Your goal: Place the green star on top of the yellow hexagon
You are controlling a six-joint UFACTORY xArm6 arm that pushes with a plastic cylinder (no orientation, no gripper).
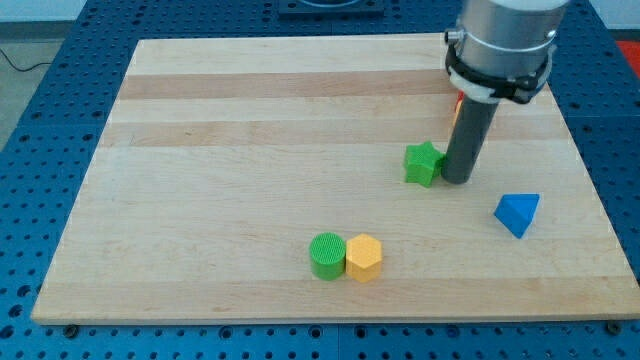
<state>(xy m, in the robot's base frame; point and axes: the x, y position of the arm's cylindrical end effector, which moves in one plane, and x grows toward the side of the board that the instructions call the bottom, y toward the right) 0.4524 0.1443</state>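
The green star (423, 163) lies on the wooden board at the view's right of centre. My tip (458, 180) stands right beside it, on its right side, touching or nearly touching it. The yellow hexagon (364, 257) lies lower down, near the view's bottom centre, to the lower left of the star. A green cylinder (327, 255) sits against the hexagon's left side.
A blue triangular block (518, 213) lies to the lower right of my tip. A red or orange block (458, 103) is mostly hidden behind the rod. The wooden board (250, 150) rests on a blue perforated table.
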